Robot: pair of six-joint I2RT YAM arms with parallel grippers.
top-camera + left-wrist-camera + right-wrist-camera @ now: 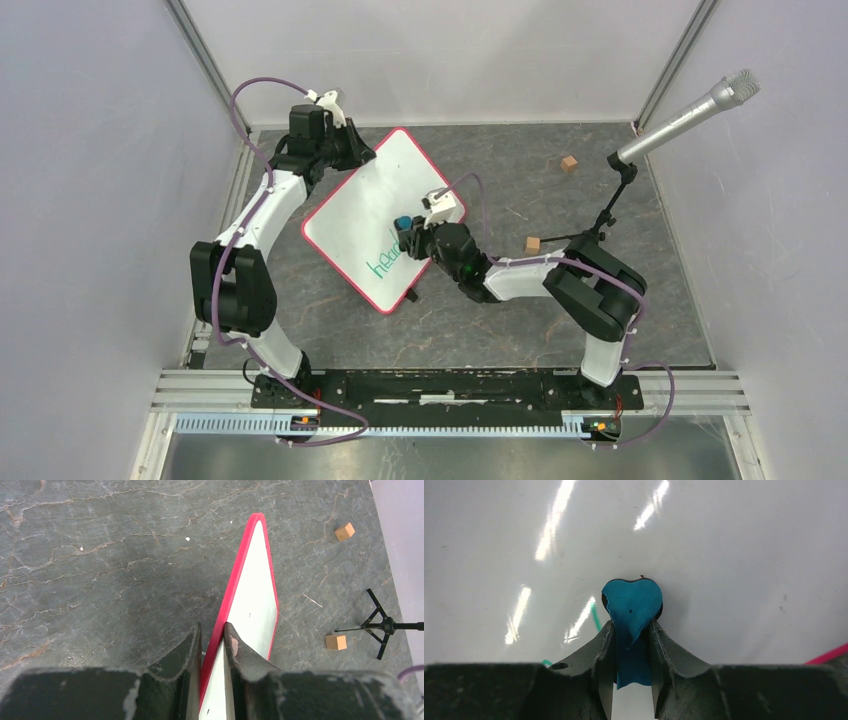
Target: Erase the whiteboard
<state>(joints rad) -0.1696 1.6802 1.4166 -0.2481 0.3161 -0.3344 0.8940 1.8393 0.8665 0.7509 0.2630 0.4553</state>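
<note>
The whiteboard, white with a thin red rim, lies tilted on the dark table at centre left, with green handwriting near its lower corner. My left gripper is shut on the board's far left edge; in the left wrist view the red rim runs between the fingers. My right gripper is shut on a blue eraser and presses it on the board above the writing. The right wrist view shows the eraser on the white surface, with a green stroke to its left.
Two small wooden cubes lie on the table to the right of the board, one far and one nearer. A microphone on a small black tripod stand stands at the right. White walls enclose the table.
</note>
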